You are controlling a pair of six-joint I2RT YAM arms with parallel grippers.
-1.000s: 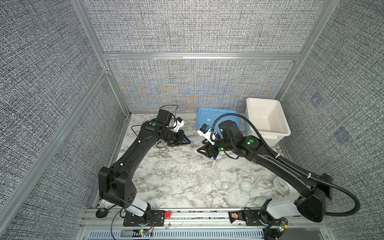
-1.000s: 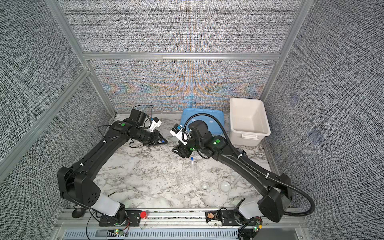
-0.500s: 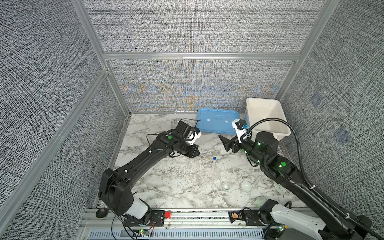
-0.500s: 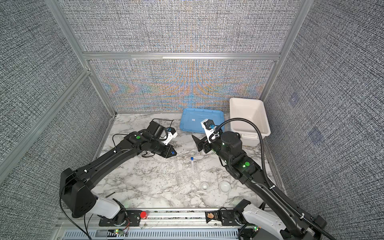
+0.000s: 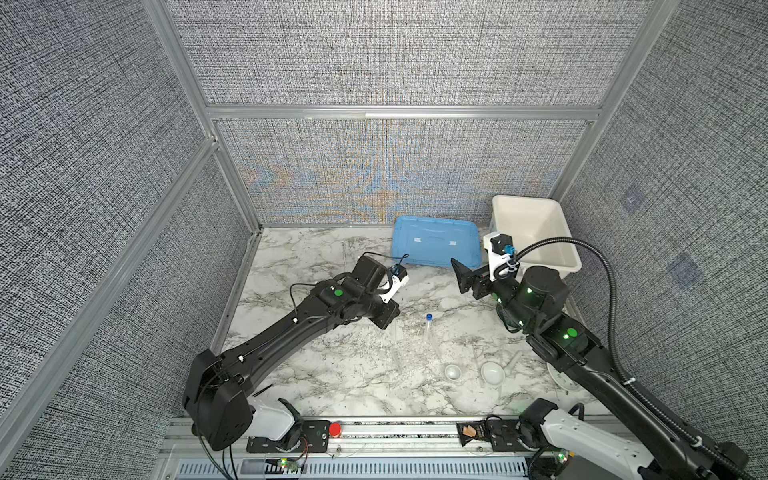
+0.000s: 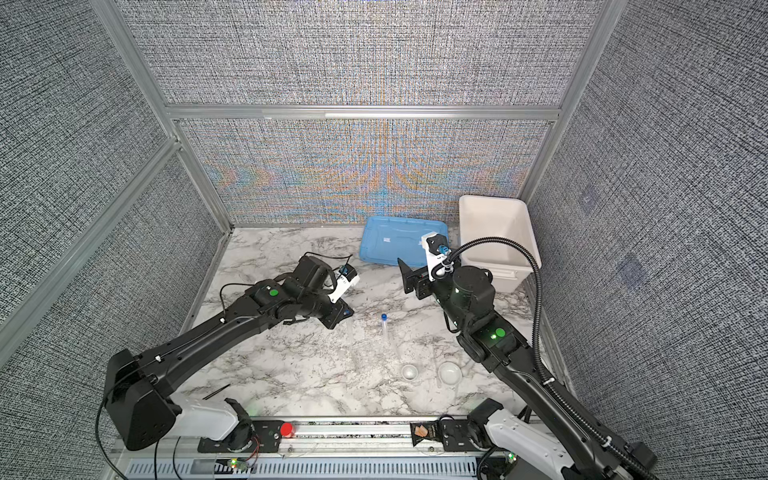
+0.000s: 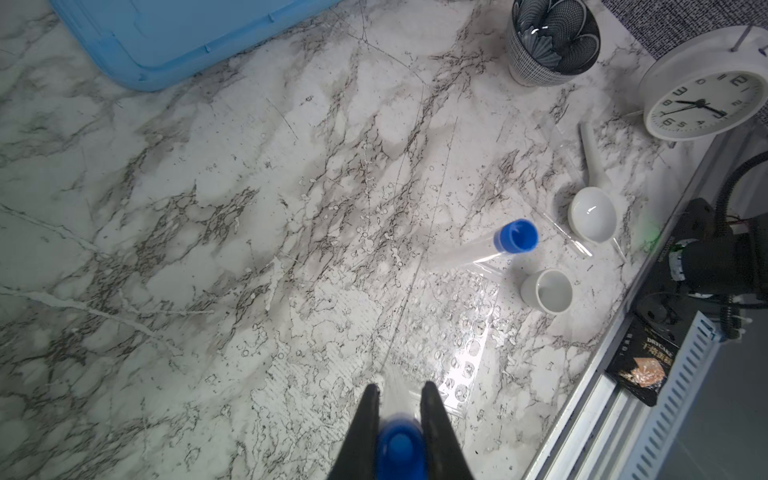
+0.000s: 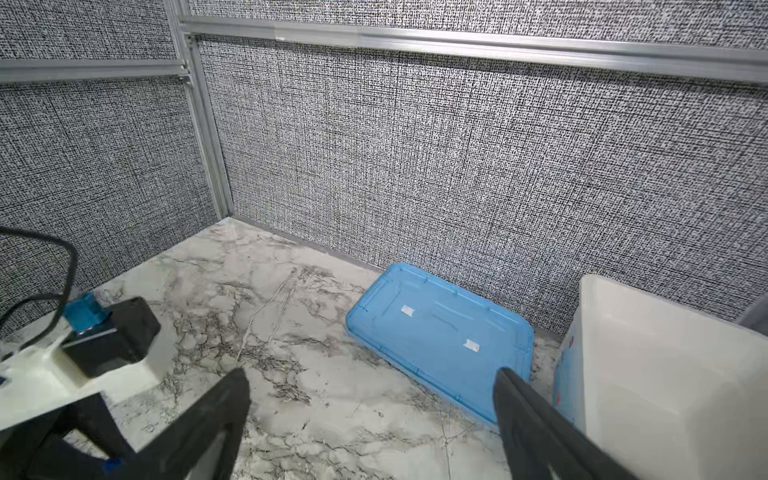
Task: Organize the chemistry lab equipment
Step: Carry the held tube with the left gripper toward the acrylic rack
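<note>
My left gripper is shut on a slim clear tube with a blue cap, low over the table's middle in both top views. A second blue-capped tube stands apart in a clear holed rack. Two small white bowls and a white pestle lie near the front right. My right gripper hangs open and empty, raised beside the blue lid.
A blue lid lies at the back, with a white bin to its right. A white clock and a patterned cup stand by the right edge. Grey walls enclose three sides.
My right gripper opened, let go of the tube my left gripper now holds and drew back to the right. My left arm swung from the back left toward the middle with its tube.
</note>
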